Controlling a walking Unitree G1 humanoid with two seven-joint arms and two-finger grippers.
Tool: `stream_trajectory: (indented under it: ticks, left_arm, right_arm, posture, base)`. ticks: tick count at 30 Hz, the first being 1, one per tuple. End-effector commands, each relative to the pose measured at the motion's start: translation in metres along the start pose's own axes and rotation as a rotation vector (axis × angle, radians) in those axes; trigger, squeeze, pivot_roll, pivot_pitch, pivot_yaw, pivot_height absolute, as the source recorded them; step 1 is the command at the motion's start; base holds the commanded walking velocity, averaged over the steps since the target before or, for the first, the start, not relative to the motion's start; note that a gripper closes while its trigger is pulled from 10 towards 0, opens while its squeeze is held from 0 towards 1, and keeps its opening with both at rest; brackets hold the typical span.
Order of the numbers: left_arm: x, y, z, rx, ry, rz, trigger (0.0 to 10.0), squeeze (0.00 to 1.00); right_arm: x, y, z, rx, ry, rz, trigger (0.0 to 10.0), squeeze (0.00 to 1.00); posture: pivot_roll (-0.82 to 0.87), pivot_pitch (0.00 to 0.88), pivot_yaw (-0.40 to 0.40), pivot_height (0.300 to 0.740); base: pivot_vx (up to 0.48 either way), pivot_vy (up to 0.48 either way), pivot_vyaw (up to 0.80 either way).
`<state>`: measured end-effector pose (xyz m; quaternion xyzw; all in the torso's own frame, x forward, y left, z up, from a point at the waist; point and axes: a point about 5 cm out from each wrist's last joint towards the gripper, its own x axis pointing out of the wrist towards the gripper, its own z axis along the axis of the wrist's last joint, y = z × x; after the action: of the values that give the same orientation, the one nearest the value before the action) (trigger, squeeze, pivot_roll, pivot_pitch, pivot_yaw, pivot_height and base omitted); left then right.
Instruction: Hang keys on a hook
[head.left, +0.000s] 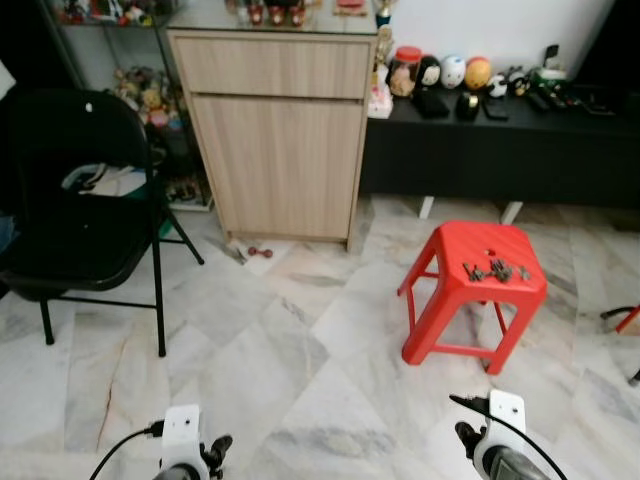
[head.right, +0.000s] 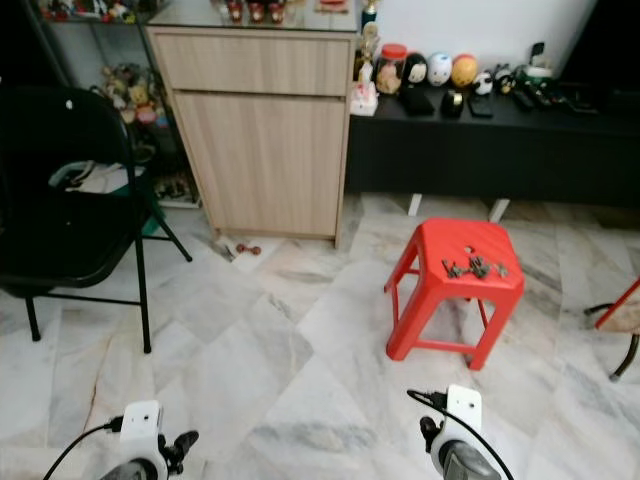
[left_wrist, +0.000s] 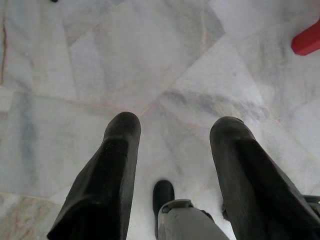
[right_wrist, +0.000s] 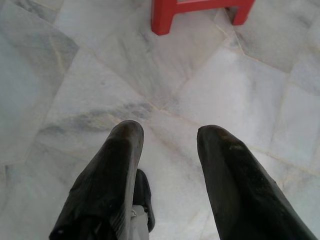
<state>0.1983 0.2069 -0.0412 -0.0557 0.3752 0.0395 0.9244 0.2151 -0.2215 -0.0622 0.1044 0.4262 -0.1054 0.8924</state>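
Keys (head.left: 497, 270) lie on top of the red stool (head.left: 452, 300), ahead to my right. My left gripper (left_wrist: 172, 125) and right gripper (right_wrist: 165, 132) hang well above marble floor (head.left: 280, 380), fingers apart, holding nothing.

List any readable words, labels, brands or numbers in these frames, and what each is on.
No text can be read anywhere.
Items on the black low shelf: any labels are too small and blurred to read.
Items on top of the wooden cabinet: too blurred.
Red stool, keys and black folding chair: no markings visible.
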Motion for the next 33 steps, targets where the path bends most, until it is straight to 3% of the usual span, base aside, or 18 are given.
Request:
stream_trajectory:
  ticks: [1,17,28,31,33]
  left_arm:
    - [-0.0012,0.0009,-0.0015,0.004,0.012,-0.001,10.0,0.00]
    - [-0.0020,0.0016,-0.0018,-0.008,0.003,0.000,10.0,0.00]
    - [-0.0019,0.0021,-0.0004,-0.002,-0.006,-0.002,10.0,0.00]
    - [-0.0024,0.0022,0.0016,-0.013,-0.052,0.020,10.0,0.00]
    - [-0.0039,0.0030,0.0077,-0.013,-0.158,0.055,10.0,0.00]
  right_arm:
    - [-0.0004,-0.0026,-0.0001,0.001,-0.004,-0.007,10.0,0.00]
    - [-0.0004,-0.0026,-0.0007,0.012,-0.008,-0.015,10.0,0.00]
    - [-0.0003,-0.0019,-0.0005,0.015,-0.011,-0.015,10.0,0.00]
    - [-0.0004,-0.0021,-0.0004,0.017,-0.012,-0.015,10.0,0.00]
    - [-0.0004,-0.0023,-0.0004,0.013,-0.009,-0.015,10.0,0.00]
  posture:
    - [0.05,0.050,-0.011,0.740]
    - [0.05,0.054,-0.009,0.740]
    - [0.05,0.053,-0.008,0.740]
    - [0.05,0.053,-0.009,0.740]
    - [0.05,0.053,-0.009,0.740]
  base:
    - [0.000,-0.480,0.00]
    - [0.000,-0.480,0.00]
    - [0.000,-0.320,0.00]
    - [0.000,0.000,0.00]
    - [0.000,0.000,0.00]
